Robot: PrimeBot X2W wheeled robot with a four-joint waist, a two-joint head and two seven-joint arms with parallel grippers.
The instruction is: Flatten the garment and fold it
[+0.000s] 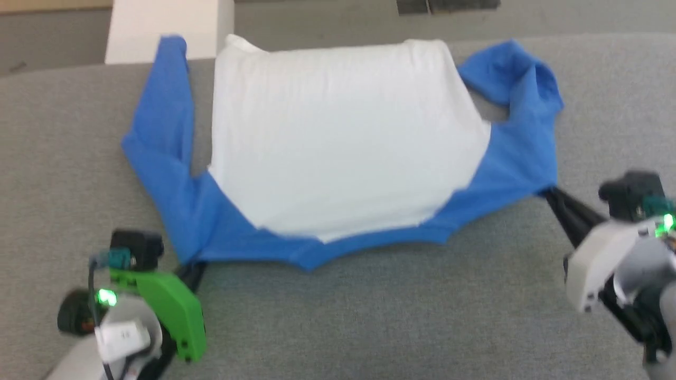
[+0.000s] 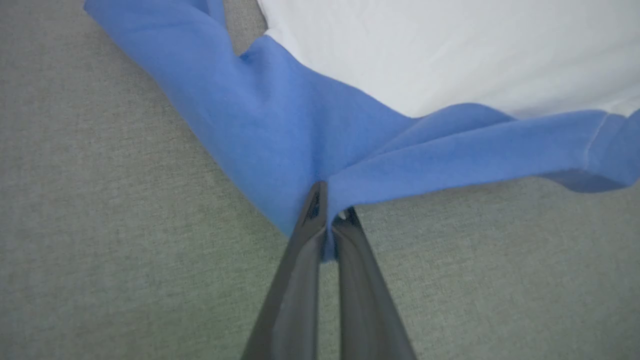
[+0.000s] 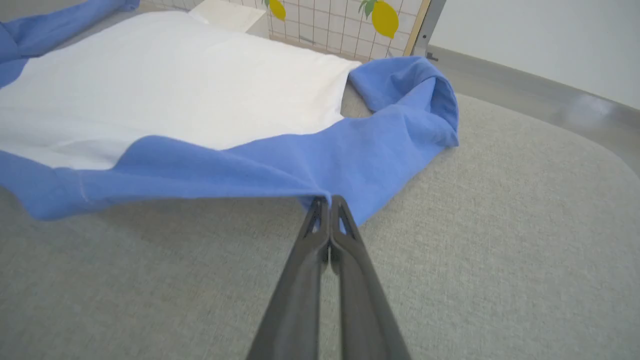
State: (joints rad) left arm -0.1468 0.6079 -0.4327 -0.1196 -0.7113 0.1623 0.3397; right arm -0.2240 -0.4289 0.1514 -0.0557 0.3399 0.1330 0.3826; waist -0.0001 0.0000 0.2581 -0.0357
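Flattening stage, folding not started. Soft long-sleeved shirt with white body and bright blue sleeves [image 1: 343, 142] lies spread just ahead of both pincers on the grey woven padded surface [image 1: 369, 316], neck edge nearest them. My left pincer [image 2: 330, 212] is clamped tight on blue shoulder cloth at its tips. My right pincer [image 3: 329, 202] is pinched the same way on the opposite blue shoulder. The shirt edge strung between the two looks lifted off the surface, sagging mid-span. White body beyond the tips looks mostly smooth. Both sleeves, out past each pincer, are bunched and doubled over. Left to do, I judge: lay it down, straighten sleeves, then every fold. Far beyond the shirt from the right pincer: white box [image 3: 230, 17], grid panel with lemon prints [image 3: 350, 25], pale wall [image 3: 525, 40].
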